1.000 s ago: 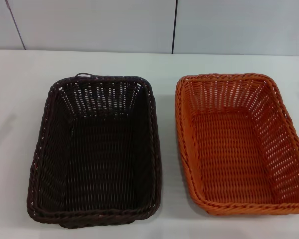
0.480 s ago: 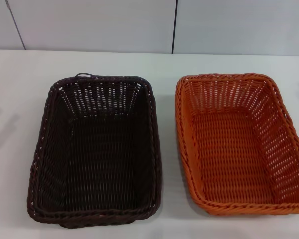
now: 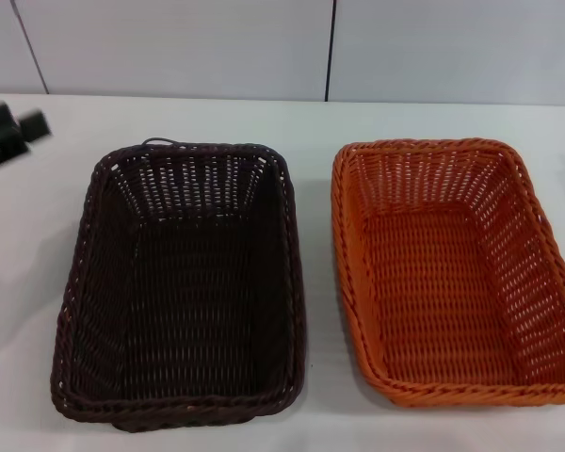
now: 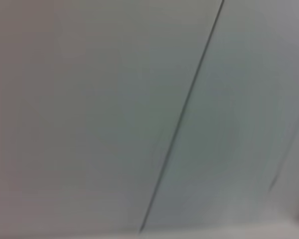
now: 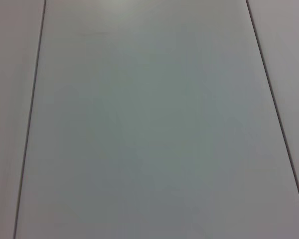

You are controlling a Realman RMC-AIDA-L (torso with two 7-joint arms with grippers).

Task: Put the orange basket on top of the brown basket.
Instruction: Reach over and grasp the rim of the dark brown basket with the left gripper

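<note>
The brown basket [image 3: 181, 282] stands empty on the white table, left of centre in the head view. The orange basket [image 3: 457, 268] stands empty beside it on the right, with a narrow gap between their rims. My left gripper [image 3: 9, 134] shows as a blurred black shape at the far left edge, above the table and well clear of the brown basket's far left corner. My right gripper is out of view. Both wrist views show only pale wall panels, with no basket in them.
The white table [image 3: 315, 127] runs back to a pale panelled wall [image 3: 217, 47] with a dark vertical seam. Bare table lies behind both baskets and to the left of the brown one.
My left gripper has come into the head view at the far left edge; earlier only its shadow lay on the table there. The baskets have not moved.
</note>
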